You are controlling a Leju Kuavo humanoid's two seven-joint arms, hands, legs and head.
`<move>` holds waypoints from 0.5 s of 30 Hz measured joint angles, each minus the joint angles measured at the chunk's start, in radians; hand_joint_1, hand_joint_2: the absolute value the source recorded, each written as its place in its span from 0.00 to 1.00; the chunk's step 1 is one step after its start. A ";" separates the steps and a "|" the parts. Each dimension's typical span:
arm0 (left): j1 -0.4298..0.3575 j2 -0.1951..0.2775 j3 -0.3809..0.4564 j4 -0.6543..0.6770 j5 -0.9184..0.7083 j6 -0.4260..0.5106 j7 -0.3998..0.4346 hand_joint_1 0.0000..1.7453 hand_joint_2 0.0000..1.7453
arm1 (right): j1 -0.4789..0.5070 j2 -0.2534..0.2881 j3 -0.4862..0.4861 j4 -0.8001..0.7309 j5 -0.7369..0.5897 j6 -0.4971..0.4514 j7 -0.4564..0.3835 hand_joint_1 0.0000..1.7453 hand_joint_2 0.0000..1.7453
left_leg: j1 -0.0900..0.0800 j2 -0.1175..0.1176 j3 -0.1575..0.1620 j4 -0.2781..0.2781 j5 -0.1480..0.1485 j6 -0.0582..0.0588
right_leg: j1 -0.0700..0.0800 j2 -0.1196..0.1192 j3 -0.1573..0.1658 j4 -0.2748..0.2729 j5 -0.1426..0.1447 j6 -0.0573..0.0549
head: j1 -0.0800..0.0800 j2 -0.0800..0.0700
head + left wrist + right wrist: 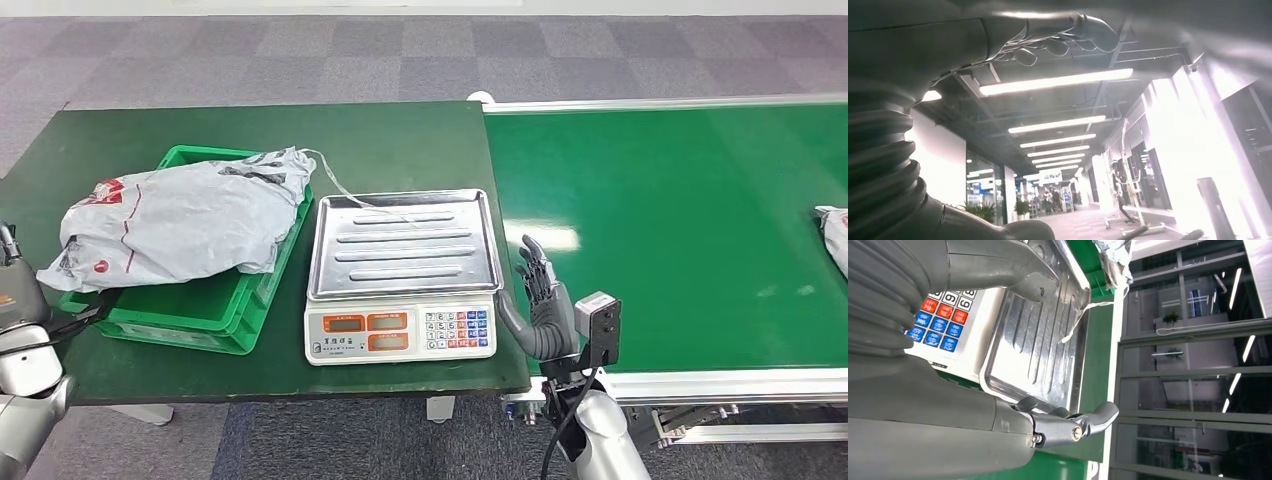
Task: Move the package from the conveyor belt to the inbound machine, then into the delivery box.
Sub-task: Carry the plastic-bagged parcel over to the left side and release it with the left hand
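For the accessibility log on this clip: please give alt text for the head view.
A grey plastic package lies in a green crate on a dark green table, left of a scale with a bare steel tray. The right hand hangs open beside the scale; another package lies on the conveyor belt.

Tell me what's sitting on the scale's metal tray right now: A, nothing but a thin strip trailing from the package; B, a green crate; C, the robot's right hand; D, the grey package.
A: the scale's metal tray is bare apart from a thin strip running onto it from the grey package, which lies on the green crate; the right hand hangs beside the scale.
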 joint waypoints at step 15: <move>0.317 0.035 0.189 -0.329 0.000 0.005 0.000 0.00 1.00 | 0.002 -0.003 -0.014 -0.009 0.001 0.024 -0.003 0.00 1.00 | 0.000 0.004 0.000 0.000 -0.002 -0.001 | 0.000 0.004 -0.001 0.000 -0.001 -0.001 | 0.000 0.000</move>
